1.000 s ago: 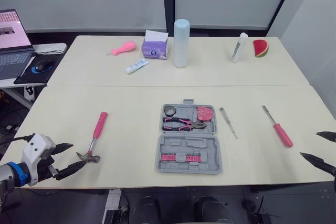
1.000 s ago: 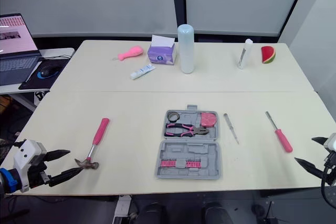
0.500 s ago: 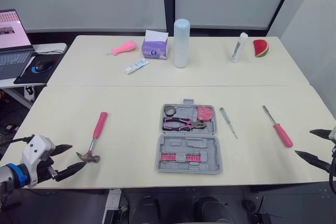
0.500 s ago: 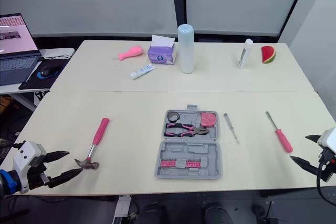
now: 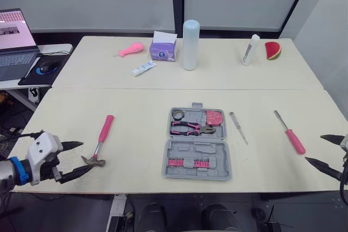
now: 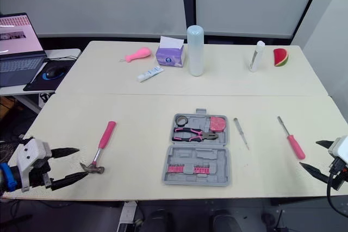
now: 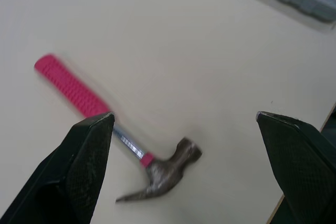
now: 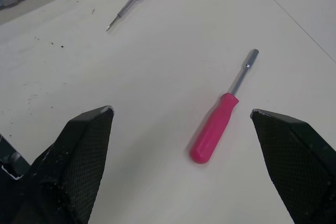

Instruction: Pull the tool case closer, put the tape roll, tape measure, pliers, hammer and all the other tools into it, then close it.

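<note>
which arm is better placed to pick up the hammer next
Left. The left gripper hangs open right beside the head of the hammer, near the left end of the table. The right gripper, also open, is far across the table by the pink screwdriver.

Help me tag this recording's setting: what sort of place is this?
Probably an office or lab workroom: plain pale tables pushed together, a laptop and mouse on a side desk, and frosted window panels along the back.
</note>
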Motion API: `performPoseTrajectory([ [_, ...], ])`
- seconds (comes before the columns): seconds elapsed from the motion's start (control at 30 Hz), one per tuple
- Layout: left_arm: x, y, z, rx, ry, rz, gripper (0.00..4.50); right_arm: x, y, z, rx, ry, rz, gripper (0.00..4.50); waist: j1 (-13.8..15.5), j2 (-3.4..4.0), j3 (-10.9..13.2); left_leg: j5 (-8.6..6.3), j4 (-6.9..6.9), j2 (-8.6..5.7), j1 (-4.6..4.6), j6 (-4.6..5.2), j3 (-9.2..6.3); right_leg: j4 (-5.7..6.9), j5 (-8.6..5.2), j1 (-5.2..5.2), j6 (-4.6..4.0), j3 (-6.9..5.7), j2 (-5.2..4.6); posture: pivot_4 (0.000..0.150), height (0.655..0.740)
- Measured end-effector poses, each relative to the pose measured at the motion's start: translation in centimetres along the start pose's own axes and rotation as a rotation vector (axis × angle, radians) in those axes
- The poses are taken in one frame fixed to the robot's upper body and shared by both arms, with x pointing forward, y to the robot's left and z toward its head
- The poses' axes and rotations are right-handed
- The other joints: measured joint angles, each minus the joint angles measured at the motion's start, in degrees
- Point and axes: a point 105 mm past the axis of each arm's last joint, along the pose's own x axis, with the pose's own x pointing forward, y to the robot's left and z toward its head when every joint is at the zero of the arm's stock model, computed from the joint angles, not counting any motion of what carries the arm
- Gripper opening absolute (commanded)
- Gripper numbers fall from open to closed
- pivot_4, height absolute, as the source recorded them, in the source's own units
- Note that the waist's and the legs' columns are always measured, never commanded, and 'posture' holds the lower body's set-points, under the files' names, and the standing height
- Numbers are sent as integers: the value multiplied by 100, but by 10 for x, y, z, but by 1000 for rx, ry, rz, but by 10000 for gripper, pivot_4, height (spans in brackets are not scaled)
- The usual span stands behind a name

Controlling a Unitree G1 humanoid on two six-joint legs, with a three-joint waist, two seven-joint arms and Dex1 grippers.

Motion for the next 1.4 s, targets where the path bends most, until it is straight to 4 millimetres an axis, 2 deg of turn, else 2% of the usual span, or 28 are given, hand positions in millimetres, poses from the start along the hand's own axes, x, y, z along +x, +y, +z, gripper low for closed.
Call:
performPoseTrajectory([
  [0.1,26,-17,29,61,-86,-127,45000,3,10,8,3,-34,-3,44558,-13,3,-2,1,0,0,0,-1,-1,-1,0,3,0,2,3,1500,7075],
  [0.23,45,-24,60,113,-163,-213,45000,12,16,18,31,-75,-36,44558,-45,4,-1,2,1,1,3,-3,-3,0,0,3,0,5,16,1500,7075],
  [0.33,58,-30,83,156,-226,-277,45000,32,24,31,68,-127,-53,44558,-55,6,-2,2,2,0,6,-3,0,1,0,2,0,11,19,1500,7075],
  [0.4,64,-34,90,170,-238,-309,45000,46,29,37,93,-140,-65,44558,-54,10,-1,2,2,0,6,-3,1,2,0,1,0,15,18,1500,7075],
  [0.5,73,-38,101,181,-272,-346,45000,81,29,51,140,-174,-130,44558,-62,6,-3,2,6,0,2,-4,1,4,0,-6,-1,17,19,1500,7075],
  [0.57,75,-40,104,187,-281,-360,45000,102,36,56,162,-178,-126,44558,-46,11,-1,2,7,1,-1,-4,1,13,0,-15,-1,20,17,1500,7075],
  [0.67,77,-40,106,173,-287,-370,45000,126,36,54,190,-153,-150,44558,-32,12,-1,2,7,3,-8,-4,2,12,0,-22,-1,19,13,1500,7075],
  [0.83,79,-41,110,185,-303,-381,45000,158,41,47,265,-142,-168,44558,-26,12,-1,2,8,3,-7,-3,3,17,0,-26,-1,17,8,1500,7075],
  [1.0,82,-43,114,167,-324,-390,45000,173,37,48,308,-172,-199,44558,-39,12,-1,2,9,6,-7,-3,2,25,0,-29,-1,16,8,1500,7075],
  [1.3,83,-43,125,174,-339,-387,45000,197,42,42,381,-173,-222,44558,-46,13,-1,3,11,7,-5,-3,2,35,0,-31,-1,16,8,1500,7075],
  [1.4,83,-42,127,175,-339,-385,45000,203,45,40,402,-169,-228,38330,-49,13,-1,3,11,7,-4,-4,3,39,0,-33,-1,15,8,1500,7075],
])
